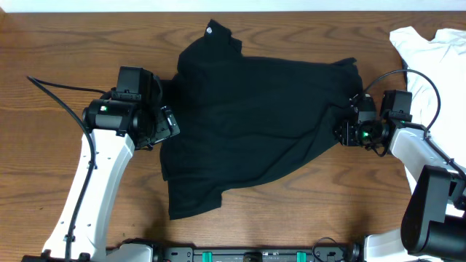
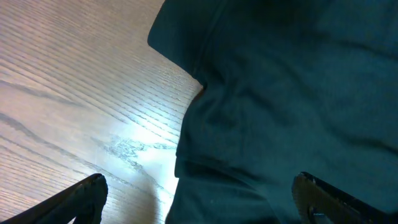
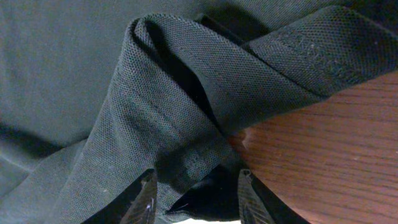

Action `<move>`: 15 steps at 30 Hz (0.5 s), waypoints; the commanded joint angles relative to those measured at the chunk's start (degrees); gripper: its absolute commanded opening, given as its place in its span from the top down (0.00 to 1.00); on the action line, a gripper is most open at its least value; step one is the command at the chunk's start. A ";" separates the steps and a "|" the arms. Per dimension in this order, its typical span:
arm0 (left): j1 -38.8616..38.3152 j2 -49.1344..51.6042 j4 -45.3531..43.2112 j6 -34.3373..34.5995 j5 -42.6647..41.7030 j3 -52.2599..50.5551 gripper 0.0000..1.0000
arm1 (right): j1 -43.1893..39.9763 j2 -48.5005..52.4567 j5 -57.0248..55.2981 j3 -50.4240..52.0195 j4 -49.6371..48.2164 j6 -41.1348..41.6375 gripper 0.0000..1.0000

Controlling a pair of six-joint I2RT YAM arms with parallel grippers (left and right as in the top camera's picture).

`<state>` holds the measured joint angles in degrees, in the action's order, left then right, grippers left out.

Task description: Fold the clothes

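Two garments, overhead: black shirt (image 1: 255, 124) spread on the bench (image 1: 73, 44); white garment (image 1: 429, 51) at the right corner.
Left wrist: left fingers (image 2: 87, 193) wide apart over the shirt's edge.
Right wrist: right fingers (image 3: 144, 198) astride a shirt fold; clamped or not, cannot tell.

One black shirt (image 1: 255, 124) — one white garment (image 1: 431, 49).

White garment (image 1: 428, 45) runs off the overhead's right edge. Bottom edges cut the left fingers (image 2: 84, 198) and right fingers (image 3: 144, 200) to tips; whether the right 2 pinch the shirt (image 3: 155, 124) is unclear.
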<state>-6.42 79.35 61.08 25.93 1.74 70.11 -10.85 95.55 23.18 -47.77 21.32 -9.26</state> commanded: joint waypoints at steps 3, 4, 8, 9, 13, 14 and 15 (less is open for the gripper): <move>-0.02 0.09 0.11 0.70 0.48 0.28 0.03 | 0.44 0.20 0.63 1.14 -1.07 0.66 0.62; -0.02 0.09 0.11 0.70 0.48 0.28 0.03 | 0.44 0.20 0.63 1.22 -1.22 0.66 0.62; -0.02 0.09 0.11 0.70 0.48 0.26 0.04 | 0.44 0.20 0.90 1.33 -1.51 0.68 0.61; -0.02 0.09 0.11 0.70 0.48 0.26 0.03 | 0.44 0.20 0.94 1.33 -1.51 0.68 0.62; -0.02 0.09 0.11 0.70 0.48 0.24 0.04 | 0.44 0.20 0.90 1.40 -1.55 0.68 0.62; -0.02 0.09 0.11 0.70 0.48 0.24 0.04 | 0.44 0.20 0.85 1.42 -1.60 0.68 0.63; -0.02 0.09 0.11 0.70 0.48 0.24 0.04 | 0.42 0.20 0.85 1.46 -1.70 0.68 0.64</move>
<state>-6.44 79.35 61.08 25.93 1.72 70.11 -10.85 95.55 23.22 -46.96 19.84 -9.21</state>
